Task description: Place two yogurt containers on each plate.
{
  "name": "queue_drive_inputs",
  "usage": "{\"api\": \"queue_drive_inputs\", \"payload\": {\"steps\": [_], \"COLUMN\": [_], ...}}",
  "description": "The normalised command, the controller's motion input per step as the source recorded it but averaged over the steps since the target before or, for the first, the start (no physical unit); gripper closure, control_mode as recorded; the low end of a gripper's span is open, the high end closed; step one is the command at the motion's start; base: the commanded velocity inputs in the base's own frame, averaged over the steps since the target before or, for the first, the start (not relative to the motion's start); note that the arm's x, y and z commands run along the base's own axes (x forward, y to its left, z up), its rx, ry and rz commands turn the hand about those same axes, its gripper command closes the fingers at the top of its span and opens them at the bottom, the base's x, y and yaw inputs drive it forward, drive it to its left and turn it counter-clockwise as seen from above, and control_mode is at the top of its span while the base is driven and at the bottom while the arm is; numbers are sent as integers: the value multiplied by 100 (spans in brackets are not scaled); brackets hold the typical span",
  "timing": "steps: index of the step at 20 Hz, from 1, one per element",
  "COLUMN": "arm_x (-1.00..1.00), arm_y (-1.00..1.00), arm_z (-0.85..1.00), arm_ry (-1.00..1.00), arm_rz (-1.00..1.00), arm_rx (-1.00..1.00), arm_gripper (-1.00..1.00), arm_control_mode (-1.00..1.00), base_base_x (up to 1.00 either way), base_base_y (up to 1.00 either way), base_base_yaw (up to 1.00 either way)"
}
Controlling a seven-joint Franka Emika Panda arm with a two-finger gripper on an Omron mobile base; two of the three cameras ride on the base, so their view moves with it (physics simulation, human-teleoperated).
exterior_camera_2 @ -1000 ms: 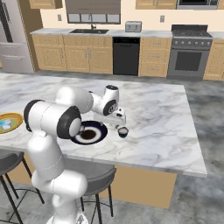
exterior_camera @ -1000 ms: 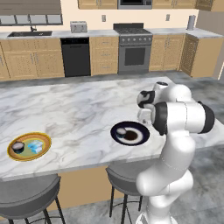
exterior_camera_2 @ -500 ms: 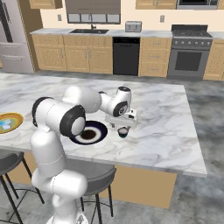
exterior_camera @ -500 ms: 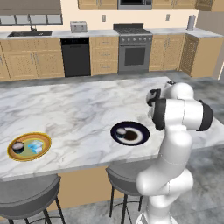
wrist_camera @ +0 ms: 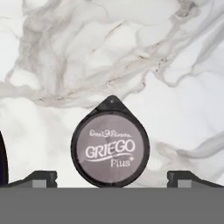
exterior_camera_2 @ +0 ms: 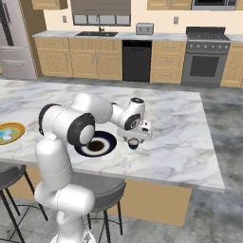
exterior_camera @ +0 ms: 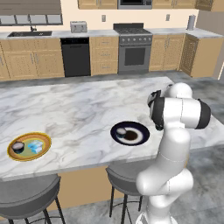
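Surroundings: dark navy round plate just left of dark round foil-lidded yogurt cup on marble counter.
Gripper: jaws wide, straddling the cup, holding nothing.

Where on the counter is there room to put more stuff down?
The marble counter is bare between the yellow plate and the dark plate, and behind both. It is crowded at the dark plate, where the open pincer hangs over a yogurt cup.
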Motion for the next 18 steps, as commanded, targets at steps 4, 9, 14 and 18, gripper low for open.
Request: {"api": "queue_drive_inputs", "payload": {"steps": [4,9,14,18], "arm_x": [0,0,0,8], "arm_y": [7,3,0,0], "arm_z": [-4,-2,-9,-12], "arm_ry": [0,0,0,0], "arm_rz": [0,0,0,0], "arm_rx": [0,0,0,0], "arm_gripper": [-100,-100,-100,-100], "arm_control_mode": [-100,-100,-100,-100], "base_base_x": [0,0,0,0], "base_base_y": [0,0,0,0], "base_base_yaw": [0,0,0,0]}}
